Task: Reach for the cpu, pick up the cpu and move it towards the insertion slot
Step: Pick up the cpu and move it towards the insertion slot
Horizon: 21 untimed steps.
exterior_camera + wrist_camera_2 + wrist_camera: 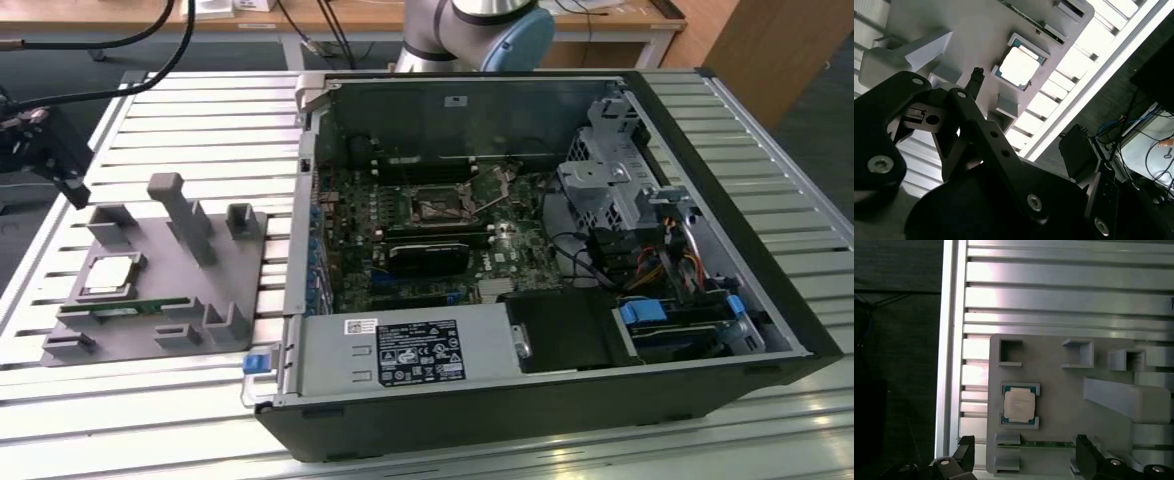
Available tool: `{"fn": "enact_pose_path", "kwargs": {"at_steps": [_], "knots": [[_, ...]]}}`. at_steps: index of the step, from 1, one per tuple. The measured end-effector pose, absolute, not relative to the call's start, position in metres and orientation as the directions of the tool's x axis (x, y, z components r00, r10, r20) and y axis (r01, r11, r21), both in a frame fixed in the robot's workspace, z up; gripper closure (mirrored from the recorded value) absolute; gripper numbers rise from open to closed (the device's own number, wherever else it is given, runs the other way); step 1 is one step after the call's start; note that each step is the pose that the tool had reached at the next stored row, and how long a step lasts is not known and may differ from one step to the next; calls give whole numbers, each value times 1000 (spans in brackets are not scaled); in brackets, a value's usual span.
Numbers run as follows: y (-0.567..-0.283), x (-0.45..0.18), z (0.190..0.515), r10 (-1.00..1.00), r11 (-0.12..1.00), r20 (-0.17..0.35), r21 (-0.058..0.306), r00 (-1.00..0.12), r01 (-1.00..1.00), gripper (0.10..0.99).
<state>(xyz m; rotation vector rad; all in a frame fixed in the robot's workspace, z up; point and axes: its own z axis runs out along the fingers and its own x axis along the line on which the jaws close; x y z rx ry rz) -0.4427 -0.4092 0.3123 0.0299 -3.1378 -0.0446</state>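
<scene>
Gripper (1026,449) hangs wide open and empty above the gray holder (1064,390), its two dark fingertips (1086,452) standing past either end of the green memory stick (1046,444). The cpu (1020,406) lies flat in its pocket on that holder, untouched. The insertion slot (438,208) sits well apart, inside the open computer case (467,420).

A: Underfoot?
B: Dark grey floor (240,55); dark past the edge in the first wrist view too.
A: Furniture?
B: Long slatted silver aluminium tabletop (174,120), brightly lit on the near slats; behind, pale wooden desk on white legs (374,15); tall brown wooden cabinet side (767,45) at the exterior view's right.
</scene>
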Motion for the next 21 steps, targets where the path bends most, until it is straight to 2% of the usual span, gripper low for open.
{"fn": "enact_pose_path", "kwargs": {"at_steps": [21], "knots": [[-409, -443, 289, -19, 999, 3, 28, -1000, -19, 204]]}}
